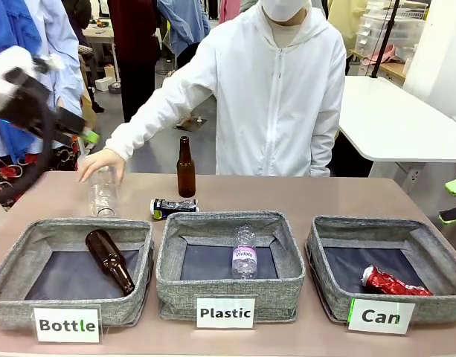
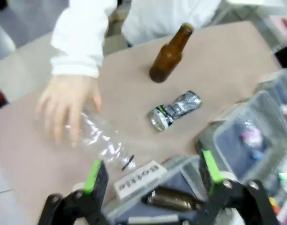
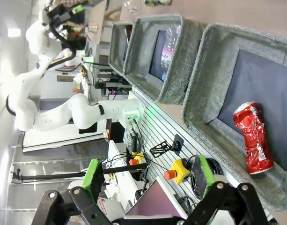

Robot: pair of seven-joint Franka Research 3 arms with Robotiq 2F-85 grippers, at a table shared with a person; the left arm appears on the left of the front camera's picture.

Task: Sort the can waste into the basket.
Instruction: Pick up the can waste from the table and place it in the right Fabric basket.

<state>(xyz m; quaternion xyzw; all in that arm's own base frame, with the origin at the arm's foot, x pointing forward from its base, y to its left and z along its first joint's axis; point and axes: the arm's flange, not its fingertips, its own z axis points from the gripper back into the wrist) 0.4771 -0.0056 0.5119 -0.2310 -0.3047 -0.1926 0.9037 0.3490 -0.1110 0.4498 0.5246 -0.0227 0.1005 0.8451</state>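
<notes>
On the table just behind the middle basket (image 1: 235, 217), the black can (image 1: 174, 207) lies crushed on its side, its long axis running across the table, roughly along that basket's back rim. The red can (image 1: 395, 282) already lies in the Can basket (image 1: 376, 222). The left gripper (image 2: 151, 168) hangs high over the table's left side, jaws wide apart and empty, with the black can ahead of it and slanted to its fingers. The right gripper (image 3: 148, 169), equally wide and empty, sits by the Can basket, well apart from the black can. The left arm looks nearer; its wrist probably needs turning.
</notes>
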